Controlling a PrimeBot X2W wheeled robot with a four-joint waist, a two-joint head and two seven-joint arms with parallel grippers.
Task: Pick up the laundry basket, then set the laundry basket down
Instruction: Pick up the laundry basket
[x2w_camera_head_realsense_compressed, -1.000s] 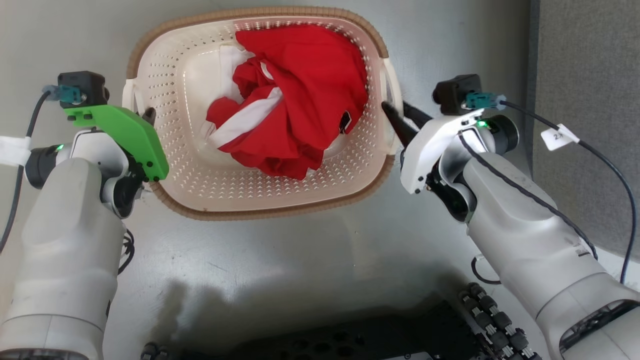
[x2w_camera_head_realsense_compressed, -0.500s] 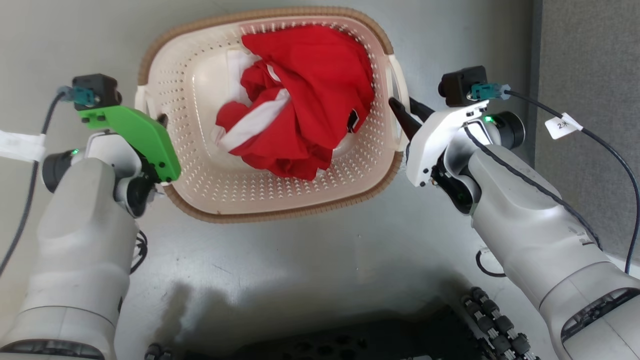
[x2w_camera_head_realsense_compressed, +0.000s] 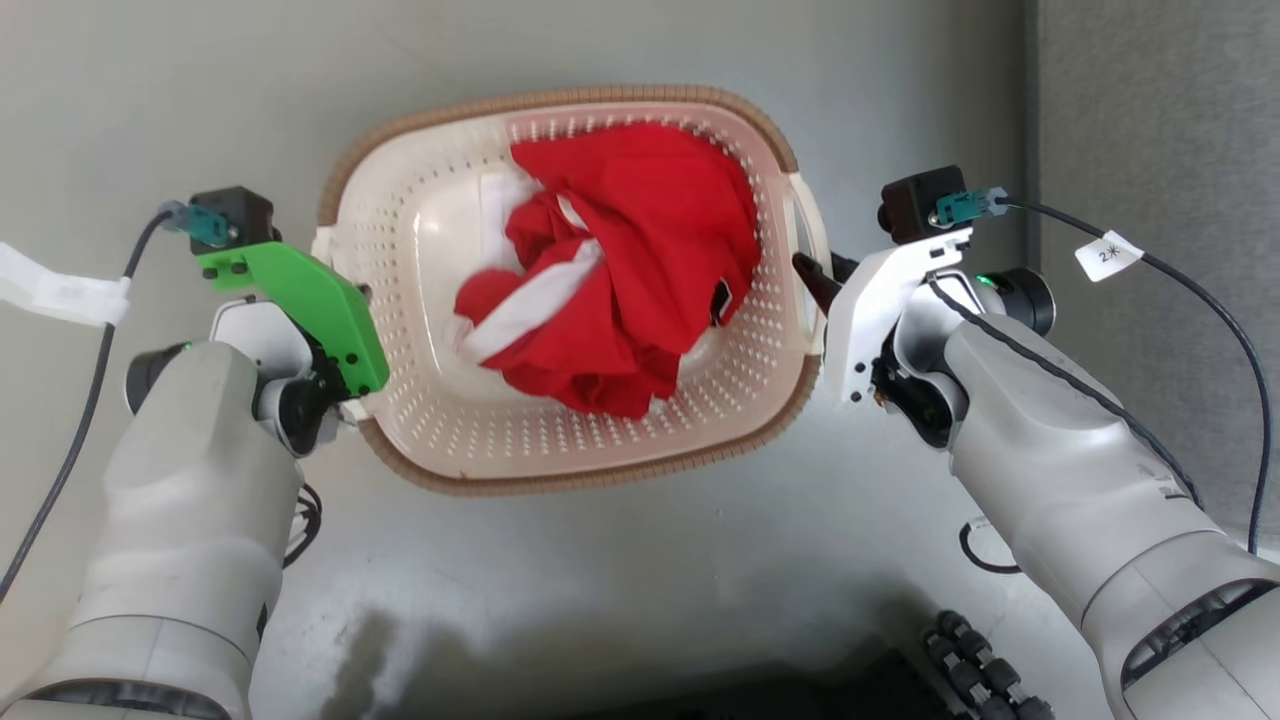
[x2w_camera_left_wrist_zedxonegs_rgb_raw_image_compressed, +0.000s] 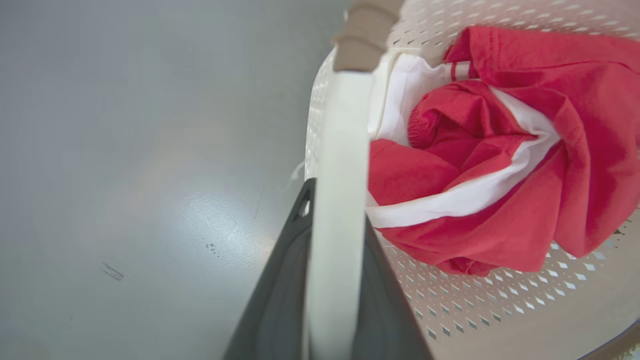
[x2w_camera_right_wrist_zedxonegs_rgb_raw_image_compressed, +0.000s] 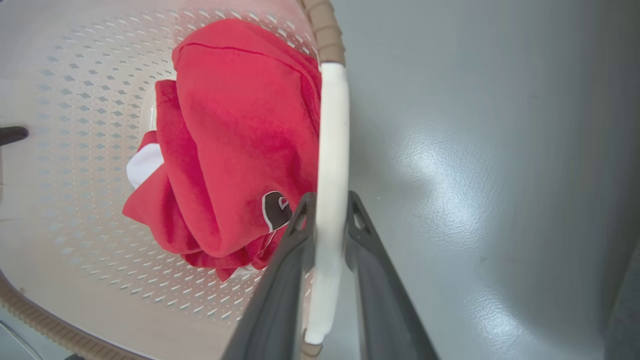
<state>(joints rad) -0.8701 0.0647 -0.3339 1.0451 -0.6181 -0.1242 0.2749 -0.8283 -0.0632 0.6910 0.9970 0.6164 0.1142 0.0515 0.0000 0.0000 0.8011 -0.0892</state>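
Left gripper (x2w_camera_left_wrist_zedxonegs_rgb_raw_image_compressed: 336, 205): my jaws are clamped on the basket's white left handle (x2w_camera_left_wrist_zedxonegs_rgb_raw_image_compressed: 342, 150), one dark finger (x2w_camera_left_wrist_zedxonegs_rgb_raw_image_compressed: 280, 300) on either side of it.
Right gripper (x2w_camera_right_wrist_zedxonegs_rgb_raw_image_compressed: 330, 196): jaws pinched tight on the white right handle (x2w_camera_right_wrist_zedxonegs_rgb_raw_image_compressed: 333, 140) in the same way.
Laundry basket (x2w_camera_head_realsense_compressed: 560, 482): spans the gap between my two sets of jaws. I cannot tell whether it clears the floor (x2w_camera_head_realsense_compressed: 620, 590).
Load: red and white clothes (x2w_camera_head_realsense_compressed: 640, 300) bunched inside, nearer the right jaws.
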